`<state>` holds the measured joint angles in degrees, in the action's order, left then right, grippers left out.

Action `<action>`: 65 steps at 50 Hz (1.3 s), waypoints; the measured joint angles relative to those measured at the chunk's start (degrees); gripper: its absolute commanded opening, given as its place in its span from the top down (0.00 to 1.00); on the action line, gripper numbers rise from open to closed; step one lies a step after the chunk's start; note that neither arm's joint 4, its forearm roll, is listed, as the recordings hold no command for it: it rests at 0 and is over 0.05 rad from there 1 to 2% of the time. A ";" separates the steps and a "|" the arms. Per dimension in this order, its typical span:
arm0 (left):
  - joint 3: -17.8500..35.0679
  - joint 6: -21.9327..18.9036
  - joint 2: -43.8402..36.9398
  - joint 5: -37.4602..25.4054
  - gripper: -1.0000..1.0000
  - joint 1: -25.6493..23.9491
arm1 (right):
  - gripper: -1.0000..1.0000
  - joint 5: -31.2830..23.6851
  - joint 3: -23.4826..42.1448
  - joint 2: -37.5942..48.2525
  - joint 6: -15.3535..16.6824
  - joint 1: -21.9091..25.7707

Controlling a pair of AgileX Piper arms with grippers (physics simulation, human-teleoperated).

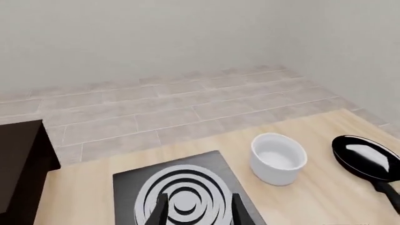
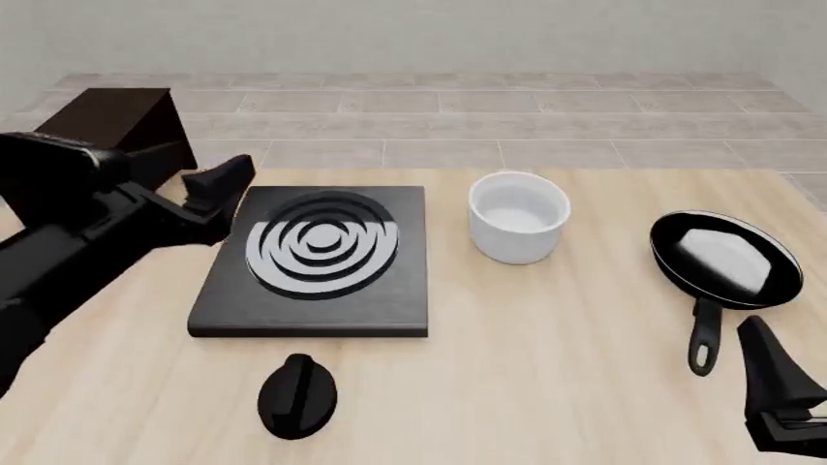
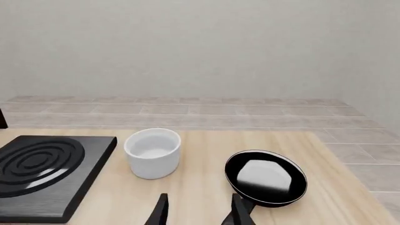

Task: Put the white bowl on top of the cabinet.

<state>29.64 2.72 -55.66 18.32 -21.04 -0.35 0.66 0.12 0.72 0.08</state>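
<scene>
We only see a corner of the dark brown boxy wooden cabinet [image 2: 123,121] off the bench's far-left corner; the left arm blocks the rest in front view, and left wrist view crops it. The glossy white deep bowl [image 2: 518,216] sits upright near the far edge, between the flat black stove plate w/ silver rings [image 2: 320,260] and the black frying pan [image 2: 723,257], touching neither. Right gripper [image 3: 197,208] is cut off at the near-right corner, jaws spread, nothing between them. Left gripper [image 1: 196,208] hangs over the plate, spread too. Black round knob [image 2: 297,395] shows only in front view, near edge.
</scene>
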 measured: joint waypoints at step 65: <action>50.83 -2.10 -48.21 -23.67 0.00 -18.08 | 0.00 0.32 -0.39 -0.02 -0.01 0.00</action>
<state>80.47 0.62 -103.87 -5.36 -39.12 -0.03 0.27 0.10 0.71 0.08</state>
